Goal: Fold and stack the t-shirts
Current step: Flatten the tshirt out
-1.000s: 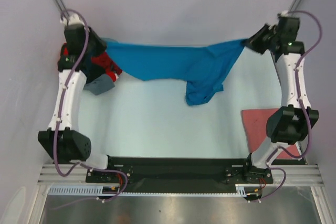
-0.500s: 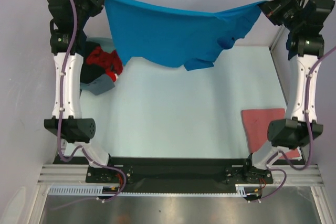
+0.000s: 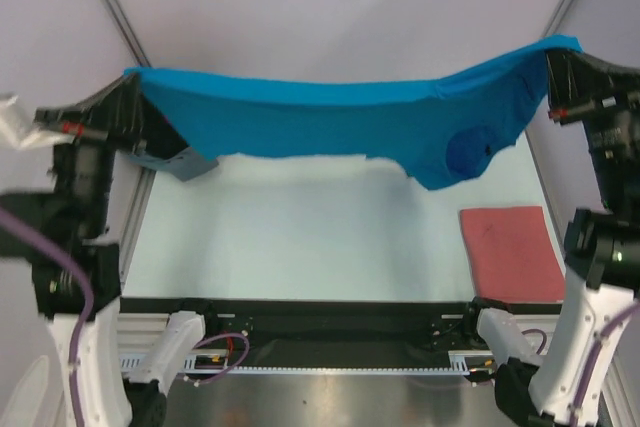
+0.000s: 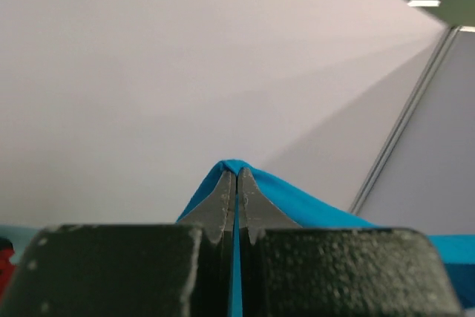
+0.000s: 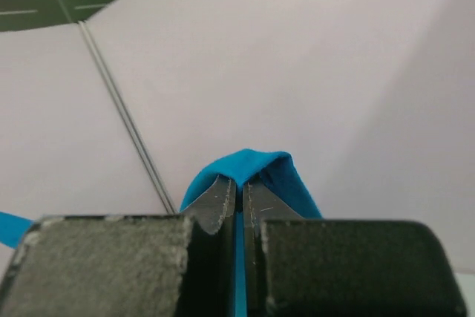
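We hold the blue shirt (image 3: 320,122) stretched sideways between clamped left fingers (image 4: 221,209) and right fingers (image 5: 217,204); the grey clothes bin below the left is half hidden.

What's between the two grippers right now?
The bright blue t-shirt, stretched in the air from left gripper to right gripper, both shut on it; seen in the top view.

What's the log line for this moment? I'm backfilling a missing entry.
left gripper: shut on blue t-shirt corner | right gripper: shut on other corner | blue t-shirt: stretched above table | pinkish-red t-shirt: folded, table's right
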{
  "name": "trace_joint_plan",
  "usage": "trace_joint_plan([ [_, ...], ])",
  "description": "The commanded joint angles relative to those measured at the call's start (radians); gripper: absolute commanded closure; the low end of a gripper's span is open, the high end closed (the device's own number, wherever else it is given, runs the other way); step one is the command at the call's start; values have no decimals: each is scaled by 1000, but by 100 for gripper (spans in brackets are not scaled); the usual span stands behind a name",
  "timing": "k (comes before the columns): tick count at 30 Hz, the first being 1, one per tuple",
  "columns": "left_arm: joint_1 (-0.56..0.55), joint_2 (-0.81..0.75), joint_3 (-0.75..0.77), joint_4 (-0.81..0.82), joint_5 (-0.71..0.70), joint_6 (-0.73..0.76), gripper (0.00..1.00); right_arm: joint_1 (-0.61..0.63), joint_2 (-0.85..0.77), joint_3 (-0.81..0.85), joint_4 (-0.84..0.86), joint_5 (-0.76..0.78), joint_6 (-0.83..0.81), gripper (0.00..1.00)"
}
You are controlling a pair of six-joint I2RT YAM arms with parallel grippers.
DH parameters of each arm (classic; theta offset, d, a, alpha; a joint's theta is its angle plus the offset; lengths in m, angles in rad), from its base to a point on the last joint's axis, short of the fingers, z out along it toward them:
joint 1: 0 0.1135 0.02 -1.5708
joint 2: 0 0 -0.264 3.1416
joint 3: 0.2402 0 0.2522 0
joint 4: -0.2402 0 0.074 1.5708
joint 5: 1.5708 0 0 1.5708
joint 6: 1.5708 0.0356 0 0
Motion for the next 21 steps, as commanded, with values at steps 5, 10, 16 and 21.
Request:
trace_joint_plan([
  [5,-18,-230,-105,-39,-85,110,100,-6,-153,-5,-39,30,-54,100],
  [10,-20,-259,-169,-47,-124,142,100,-3,-145,-36,-64,20,-68,100],
  [16,-20,-233,-369,45,-177,168,99,-3,-101,-269,87,-17,-24,100],
  [21,-20,-106,-508,185,-197,175,100,3,0,-462,282,-37,-2,100],
])
